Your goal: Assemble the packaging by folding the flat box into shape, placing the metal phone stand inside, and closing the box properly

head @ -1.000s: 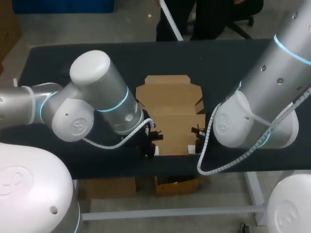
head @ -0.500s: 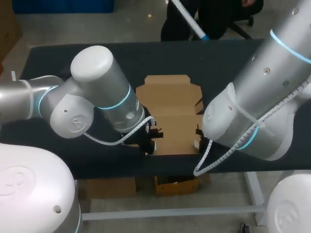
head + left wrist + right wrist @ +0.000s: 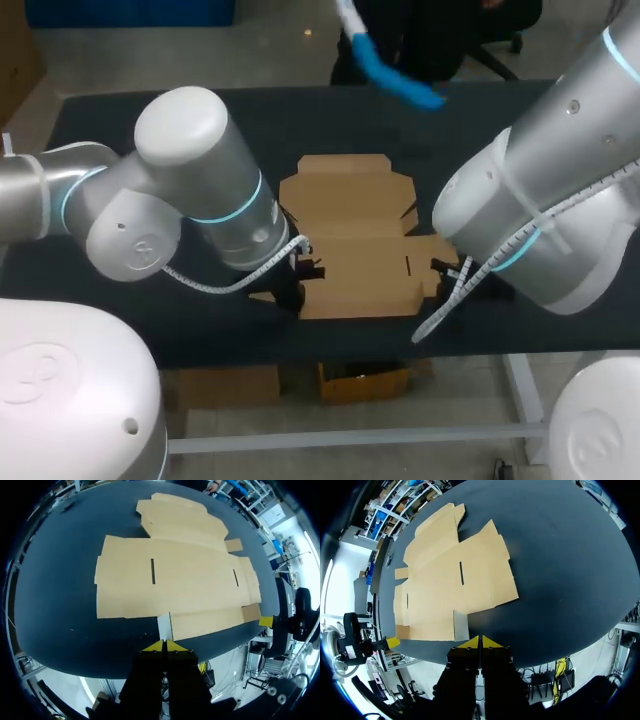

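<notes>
A flat, unfolded brown cardboard box lies in the middle of the dark table. My left gripper is shut with nothing in it, low at the box's near left edge. In the left wrist view the gripper's yellow tips meet just short of a notch in the cardboard. My right gripper sits by the box's near right corner. In the right wrist view it is shut and empty, just off the cardboard's edge. No metal phone stand shows in any view.
A blurred blue thing held by a person reaches over the table's far edge, beyond the box. Bare dark tabletop lies on both sides of the cardboard. The table's near edge runs close behind both grippers.
My right arm has swung out to the right, uncovering the box's right flap. My left arm shifted slightly left. The blue thing came in over the far edge.
</notes>
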`<state>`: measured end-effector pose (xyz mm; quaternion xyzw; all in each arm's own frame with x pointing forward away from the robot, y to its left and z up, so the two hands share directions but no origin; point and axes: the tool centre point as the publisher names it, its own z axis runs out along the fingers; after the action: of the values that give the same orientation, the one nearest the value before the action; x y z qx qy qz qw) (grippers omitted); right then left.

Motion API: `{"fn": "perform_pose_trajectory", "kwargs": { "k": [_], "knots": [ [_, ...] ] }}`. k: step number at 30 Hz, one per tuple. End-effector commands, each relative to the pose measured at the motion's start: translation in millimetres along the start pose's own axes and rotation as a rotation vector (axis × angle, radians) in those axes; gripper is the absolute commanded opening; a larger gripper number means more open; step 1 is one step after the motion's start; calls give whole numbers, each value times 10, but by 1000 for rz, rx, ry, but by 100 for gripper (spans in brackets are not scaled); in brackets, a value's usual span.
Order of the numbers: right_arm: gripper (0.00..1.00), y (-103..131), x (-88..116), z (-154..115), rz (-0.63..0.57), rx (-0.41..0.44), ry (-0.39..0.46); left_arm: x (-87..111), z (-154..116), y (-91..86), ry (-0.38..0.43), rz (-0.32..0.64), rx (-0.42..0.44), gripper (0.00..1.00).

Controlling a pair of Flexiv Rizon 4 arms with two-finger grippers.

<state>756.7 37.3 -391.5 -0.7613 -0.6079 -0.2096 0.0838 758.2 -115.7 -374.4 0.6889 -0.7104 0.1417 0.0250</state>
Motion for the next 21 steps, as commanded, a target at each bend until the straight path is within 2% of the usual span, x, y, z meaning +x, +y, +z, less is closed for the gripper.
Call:
{"fn": "perform_pose_trajectory", "kwargs": {
  "k": [1,8,21],
  "knots": [
    [0,51,-119,-158,6,12,138,-73,-206,72,-16,-14,28,0],
    [0,73,-263,-363,24,-10,158,-195,-421,101,-31,-41,53,0],
    [0,-16,-487,-663,44,-40,197,-280,-746,228,-59,-59,77,0]
  ]
}}
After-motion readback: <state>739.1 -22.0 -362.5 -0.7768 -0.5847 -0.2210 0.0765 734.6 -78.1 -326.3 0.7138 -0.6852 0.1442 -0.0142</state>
